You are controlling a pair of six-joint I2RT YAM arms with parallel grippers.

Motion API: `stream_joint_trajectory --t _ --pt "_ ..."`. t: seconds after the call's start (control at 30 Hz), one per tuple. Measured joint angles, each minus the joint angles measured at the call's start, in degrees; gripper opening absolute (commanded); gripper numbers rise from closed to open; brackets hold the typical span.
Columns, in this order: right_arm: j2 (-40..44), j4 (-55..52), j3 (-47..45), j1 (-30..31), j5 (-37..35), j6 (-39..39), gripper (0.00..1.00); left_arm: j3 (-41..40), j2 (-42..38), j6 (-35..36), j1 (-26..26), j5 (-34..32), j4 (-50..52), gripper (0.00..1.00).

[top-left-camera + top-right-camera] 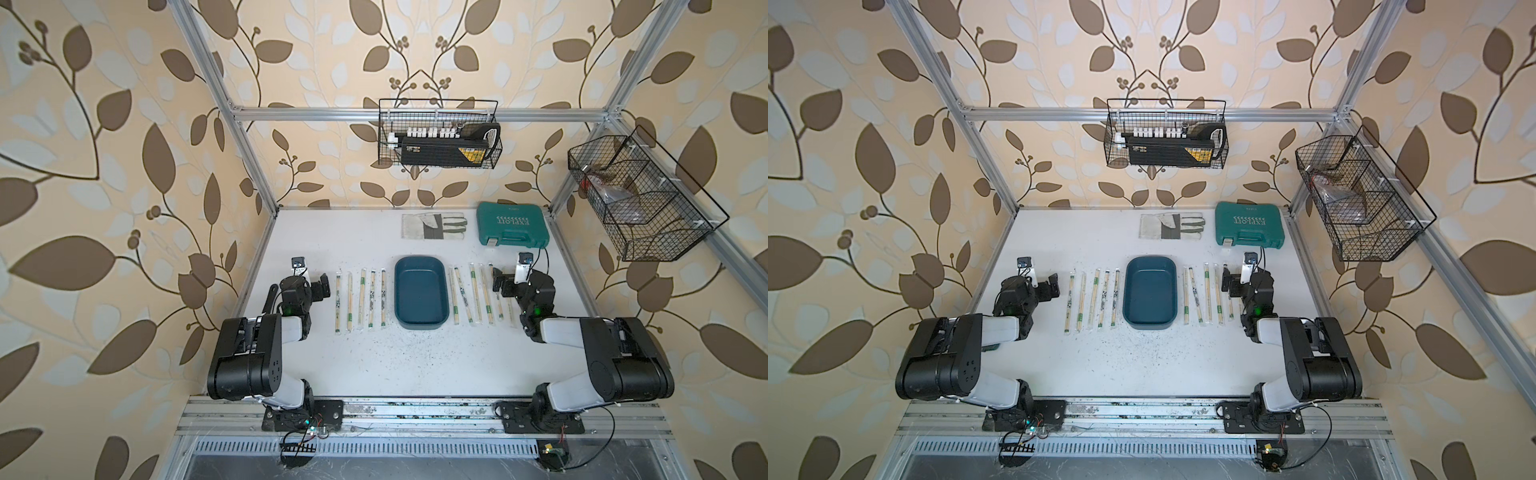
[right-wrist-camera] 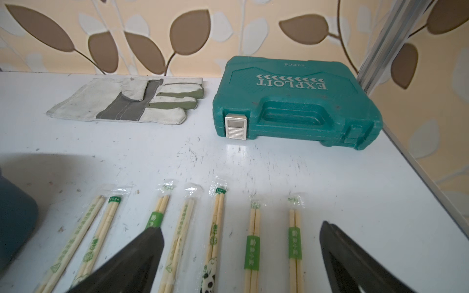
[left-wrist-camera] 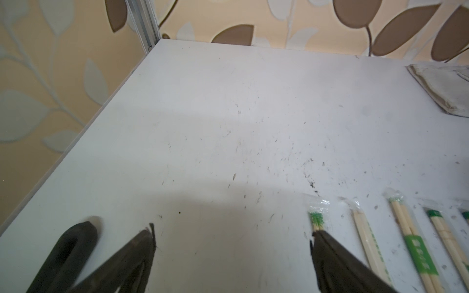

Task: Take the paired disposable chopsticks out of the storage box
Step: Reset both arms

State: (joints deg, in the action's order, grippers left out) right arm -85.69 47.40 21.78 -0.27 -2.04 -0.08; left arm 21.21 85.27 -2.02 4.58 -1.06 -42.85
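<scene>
My left gripper and right gripper gape wide. Chopsticks lie at the storage box's 3 and 9 o'clock.

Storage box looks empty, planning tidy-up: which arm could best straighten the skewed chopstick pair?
Right: the skewed pair lies right of the storage box, close to the open right gripper.

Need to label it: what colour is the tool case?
Tool case: teal green, clearest in the right wrist view.

The shallow dark-teal plastic storage box is sitting empty mid-table. Clear-sleeved pale-wood chopstick pairs are lying parallel at its three and nine o'clock.
</scene>
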Motion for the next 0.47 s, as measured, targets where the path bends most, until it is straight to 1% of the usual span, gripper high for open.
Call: stream_joint_trajectory --t 0.47 --pt "-0.33 -1.84 0.00 0.00 1.03 0.00 1.00 0.00 0.00 -0.07 -0.02 0.22 1.51 0.99"
